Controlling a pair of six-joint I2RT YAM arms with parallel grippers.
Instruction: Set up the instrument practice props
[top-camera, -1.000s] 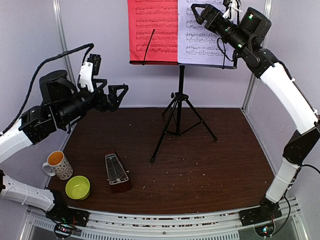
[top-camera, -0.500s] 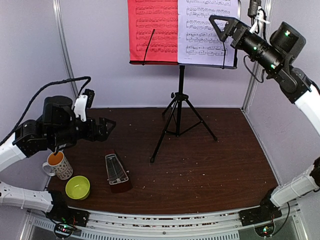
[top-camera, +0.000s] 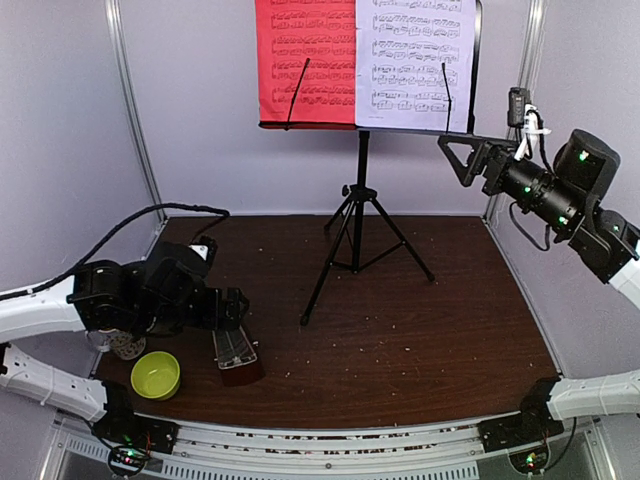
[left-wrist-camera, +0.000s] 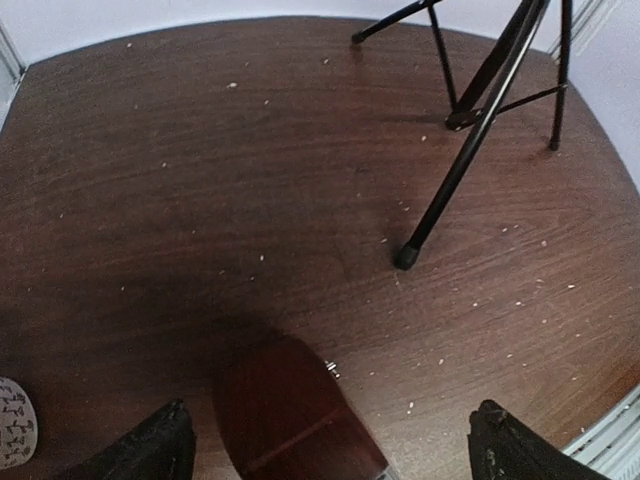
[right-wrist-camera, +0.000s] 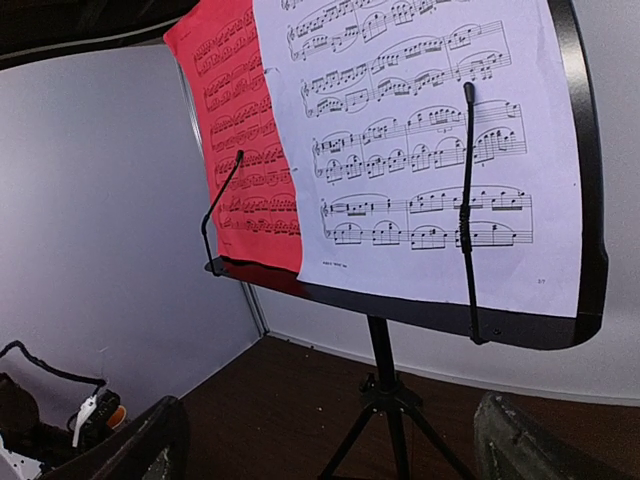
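Observation:
The black tripod music stand (top-camera: 362, 195) stands at the back of the table. Its desk carries a red sheet (top-camera: 303, 60) on the left and a white sheet (top-camera: 415, 60) on the right, each behind a wire page holder. My right gripper (top-camera: 465, 158) is open and empty, just right of and below the desk's lower right corner; its wrist view faces the white sheet (right-wrist-camera: 420, 150), red sheet (right-wrist-camera: 245, 140) and stand (right-wrist-camera: 385, 360). The dark-wood metronome (top-camera: 235, 350) lies near the front left. My left gripper (top-camera: 232, 310) hangs open just above the metronome (left-wrist-camera: 290, 410), which shows between the fingertips (left-wrist-camera: 160, 445).
A yellow-green bowl (top-camera: 156, 374) sits left of the metronome. The patterned mug (top-camera: 127, 346) is mostly hidden under my left arm; its side (left-wrist-camera: 12, 425) shows at the left wrist view's edge. A stand leg (left-wrist-camera: 470, 150) ends mid-table. Walls close in on three sides.
My left arm has dropped from mid-air down to just above the metronome. My right arm has pulled back from the white sheet, down and to the right, its jaws spreading wider.

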